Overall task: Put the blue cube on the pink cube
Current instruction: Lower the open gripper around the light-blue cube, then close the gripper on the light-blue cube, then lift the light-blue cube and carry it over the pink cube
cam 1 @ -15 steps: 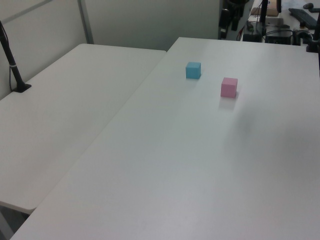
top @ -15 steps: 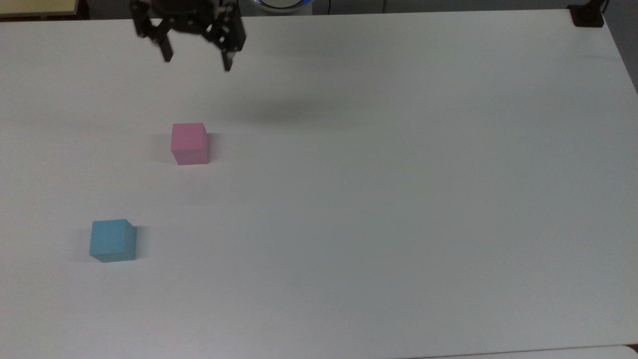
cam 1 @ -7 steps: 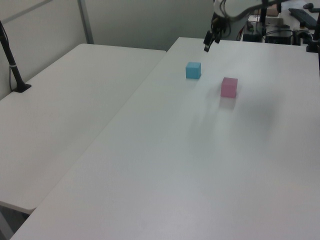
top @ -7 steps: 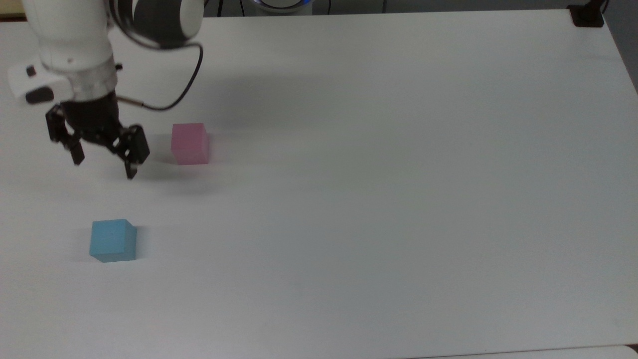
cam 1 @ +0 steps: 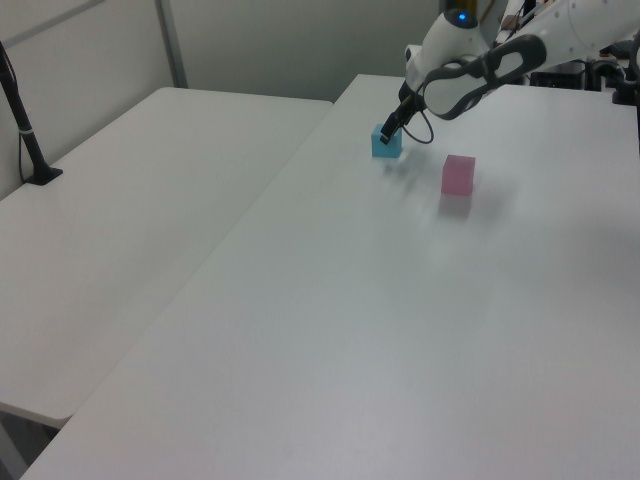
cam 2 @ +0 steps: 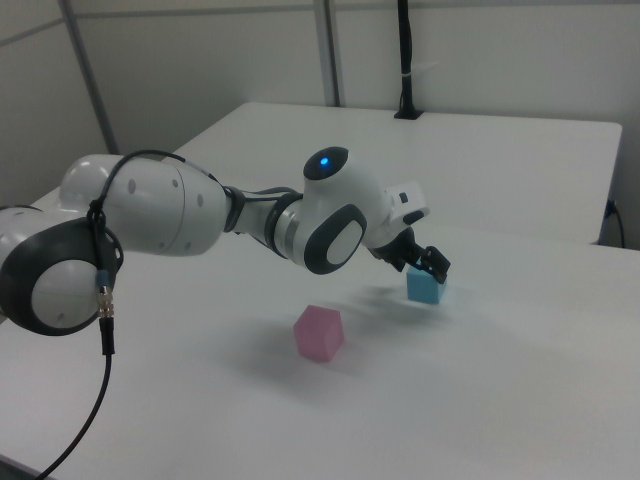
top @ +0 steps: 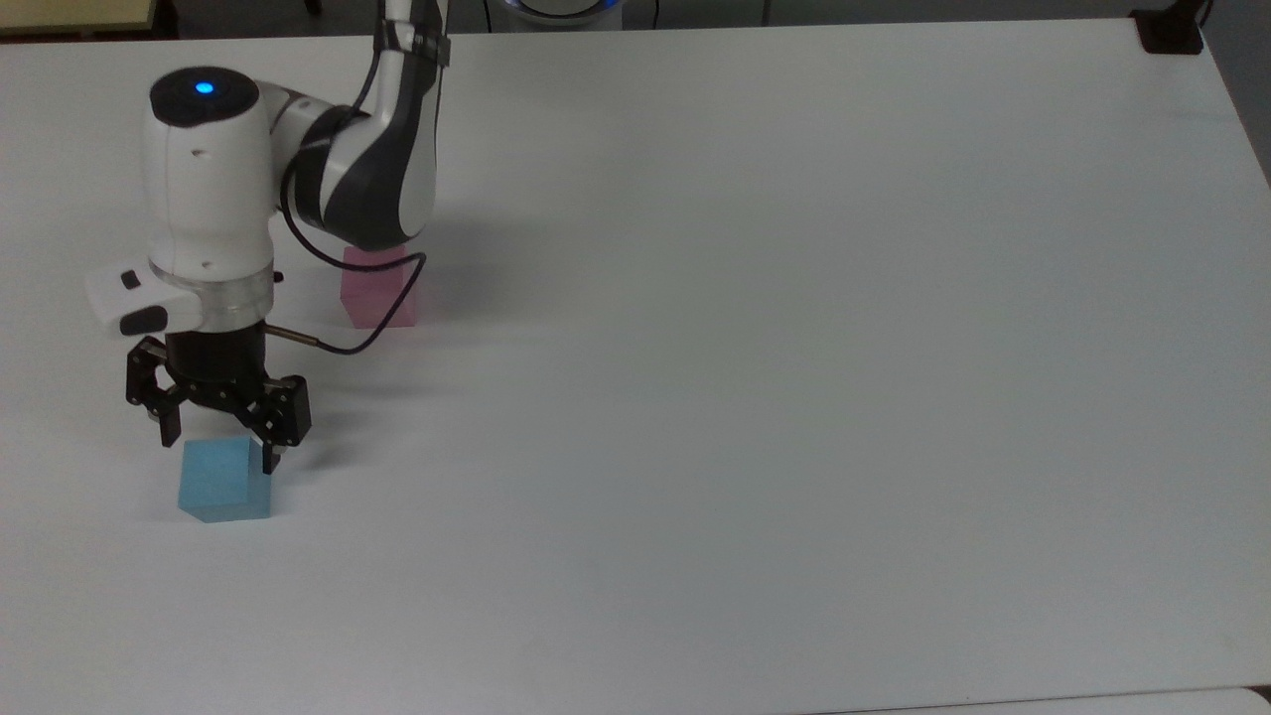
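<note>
On the white table [top: 794, 348], the gripper [top: 218, 452] had dropped from beside the pink cube [top: 380, 290] to the blue cube [top: 224, 479], fingers spread astride its top; the blue cube stayed put, at seven o'clock of the pink

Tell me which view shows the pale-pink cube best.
The left view: the small matte pale-pink cube stands fully clear of the arm. The right view shows it whole too, near the arm. In the top view the arm's elbow covers its far edge.
</note>
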